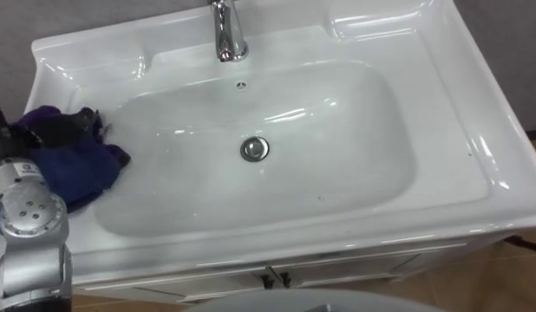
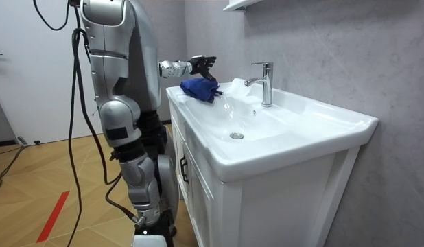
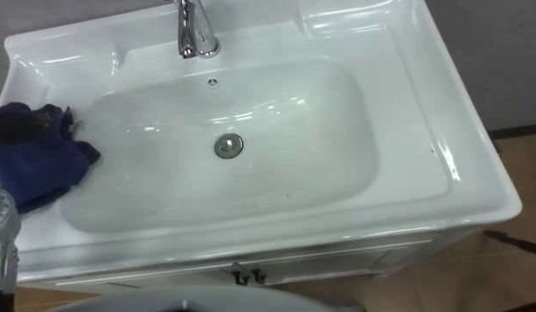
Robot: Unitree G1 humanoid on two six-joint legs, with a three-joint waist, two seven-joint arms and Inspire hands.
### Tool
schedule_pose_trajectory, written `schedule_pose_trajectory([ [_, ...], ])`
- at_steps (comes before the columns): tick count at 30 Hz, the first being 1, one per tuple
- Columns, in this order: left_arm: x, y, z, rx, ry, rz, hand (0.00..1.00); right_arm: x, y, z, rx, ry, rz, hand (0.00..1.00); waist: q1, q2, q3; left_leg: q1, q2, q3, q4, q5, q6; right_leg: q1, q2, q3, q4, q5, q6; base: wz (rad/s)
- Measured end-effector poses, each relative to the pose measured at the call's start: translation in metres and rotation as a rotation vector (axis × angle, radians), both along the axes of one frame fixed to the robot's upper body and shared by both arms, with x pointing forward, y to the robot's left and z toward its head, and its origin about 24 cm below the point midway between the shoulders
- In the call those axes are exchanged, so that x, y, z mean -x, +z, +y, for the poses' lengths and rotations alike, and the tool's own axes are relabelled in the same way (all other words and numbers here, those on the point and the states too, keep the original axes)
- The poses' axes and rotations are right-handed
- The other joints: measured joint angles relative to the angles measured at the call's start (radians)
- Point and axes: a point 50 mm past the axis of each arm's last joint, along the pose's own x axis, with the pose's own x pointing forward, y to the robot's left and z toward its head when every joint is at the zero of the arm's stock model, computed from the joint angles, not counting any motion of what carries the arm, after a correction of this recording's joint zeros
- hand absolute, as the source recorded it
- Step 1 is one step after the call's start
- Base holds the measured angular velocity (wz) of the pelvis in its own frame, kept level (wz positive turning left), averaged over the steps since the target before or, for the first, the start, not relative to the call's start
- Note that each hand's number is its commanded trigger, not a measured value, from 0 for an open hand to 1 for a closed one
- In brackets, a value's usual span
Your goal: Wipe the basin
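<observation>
The wiping looks barely begun: the blue cloth (image 1: 77, 173) lies on the left rim of the basin (image 1: 476, 165) by the left robot hand (image 1: 55, 128), which is open and not gripping it, and next it must sweep the cloth down toward the drain (image 1: 255, 148).

1. The left hand (image 2: 204, 64) has black fingers and a silver-grey wrist.
2. The cloth (image 1: 73, 165) right by the hand is plain dark blue.
3. The basin (image 1: 441, 156) to the hand's right is glossy white, unpatterned.
4. The faucet (image 1: 226, 35) and drain (image 1: 255, 148), further right of the hand, are shiny chrome.
5. The floor (image 2: 33, 178) behind the hand is warm wood-brown with a red stripe (image 2: 54, 216).
</observation>
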Motion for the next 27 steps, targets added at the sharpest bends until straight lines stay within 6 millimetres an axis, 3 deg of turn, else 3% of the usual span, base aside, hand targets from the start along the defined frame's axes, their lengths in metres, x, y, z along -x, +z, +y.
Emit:
schedule_pose_trajectory([
  [8, 0.008, 0.008, 0.016, -0.049, 0.099, -0.025, 0.00, 0.001, 0.000, 0.001, -0.021, 0.009, -0.002, 0.00, 0.013, 0.001, -0.0002, 0.010, 0.000, -0.003, 0.002, 0.000, 0.000, 0.014, 0.000, -0.002, 0.001, 0.000, 0.000, 0.01],
  [13, 0.015, 0.026, 0.037, -0.150, 0.253, -0.089, 0.00, 0.002, 0.000, 0.000, -0.023, 0.006, 0.000, 0.00, 0.013, 0.001, -0.0003, 0.008, -0.001, -0.004, 0.004, 0.000, 0.000, 0.015, -0.001, -0.003, -0.002, -0.001, 0.001, 0.01],
  [23, 0.022, 0.045, 0.054, -0.247, 0.347, -0.150, 0.00, 0.005, 0.000, -0.001, -0.011, 0.049, 0.020, 0.00, 0.018, 0.012, -0.0012, 0.009, -0.002, -0.004, 0.001, 0.000, 0.000, 0.015, -0.001, -0.004, -0.003, -0.001, 0.001, 0.00],
  [27, 0.029, 0.047, 0.060, -0.263, 0.402, -0.171, 0.00, 0.012, 0.001, -0.002, 0.003, 0.051, 0.042, 0.00, 0.046, 0.017, -0.0004, 0.008, -0.003, -0.005, 0.000, 0.000, 0.000, 0.014, -0.002, -0.006, -0.004, -0.002, 0.001, 0.01],
])
